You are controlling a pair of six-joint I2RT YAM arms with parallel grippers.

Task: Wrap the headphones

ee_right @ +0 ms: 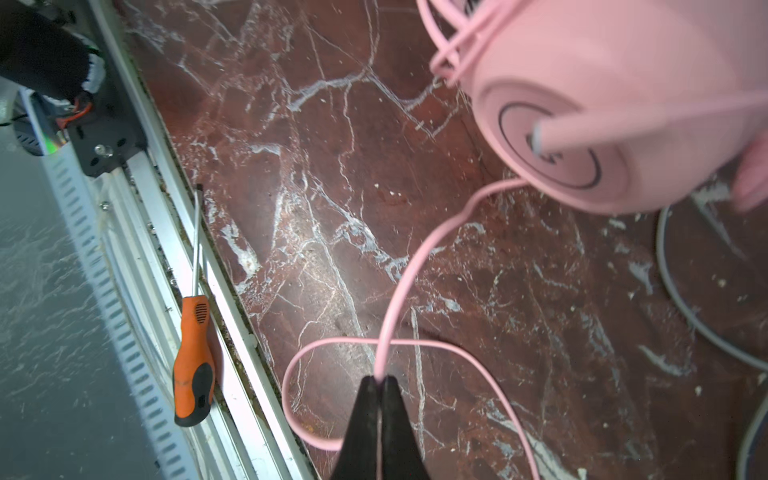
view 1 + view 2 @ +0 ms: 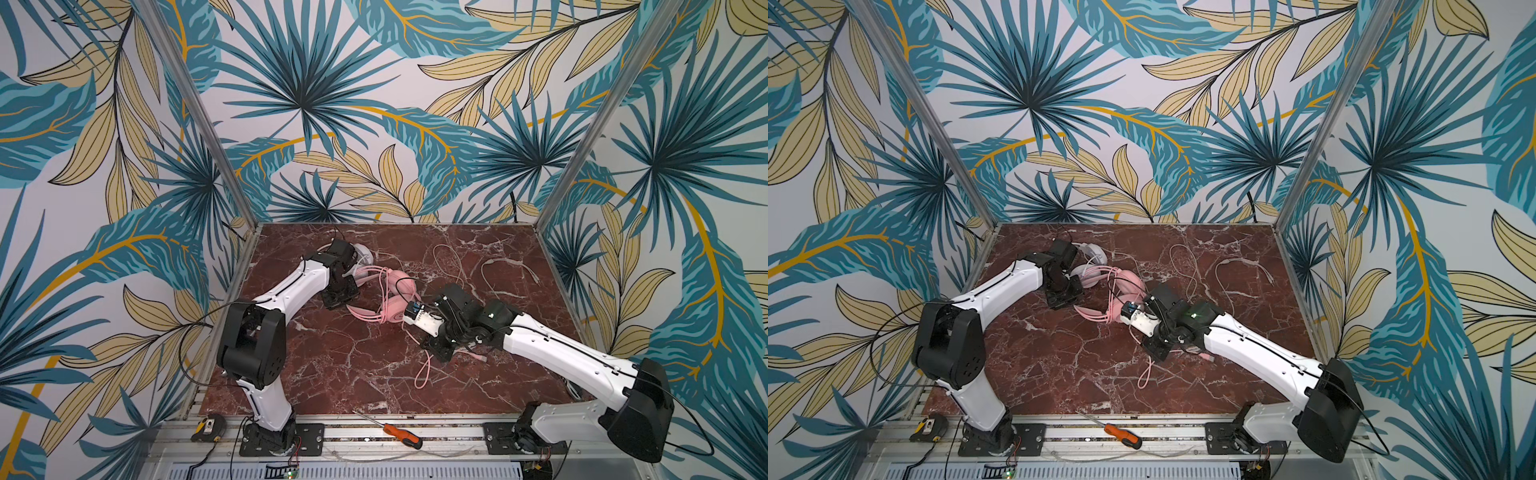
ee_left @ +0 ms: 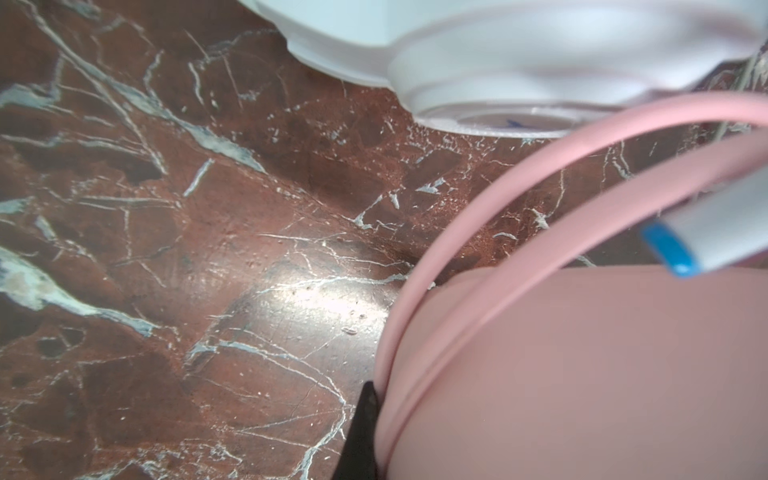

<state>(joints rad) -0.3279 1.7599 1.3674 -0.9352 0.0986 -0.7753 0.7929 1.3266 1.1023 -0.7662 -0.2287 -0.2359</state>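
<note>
Pink headset [image 2: 400, 286] sat just off centre of the table [image 2: 332, 365], toward 11 o'clock. White headset [image 2: 365, 254] was close at its 10 o'clock, half under the left wrist.

Right gripper [image 1: 379, 380] was fully closed, tips pinching the pink cable [image 1: 401, 286]. The line ran from the tips up to the near earcup, with a slack loop lying on the table around the tips. Several pink turns crossed the band and cups, so the wrap looked partly done.

Left gripper [image 2: 356, 286] was closed too. In the left wrist view one finger pressed along the pink cup edge and cable; what it actually pinched was hidden.

Handling, my read:
- Headsets: light, with hard plastic cups, a springy band and soft pads. They'd likely skid on the polished marble if tugged by the cable, so one arm should pin the headset.
- Hold points: band or yoke, not the pads.
- Cable: thin, limp and smooth — pinch with fingertips only, close to the cup. Keep tension or the turns will slide off.
- White cable [image 1: 676, 297]: lay loose around 1–2 o'clock on the table, unwrapped. It could snag on the pink slack.

No containers in view — nothing to stow into. Screwdriver [image 2: 401, 434] at 6 o'clock and tape measure [image 2: 208, 428] at 7 o'clock lay on the front rail, off the table.
</note>
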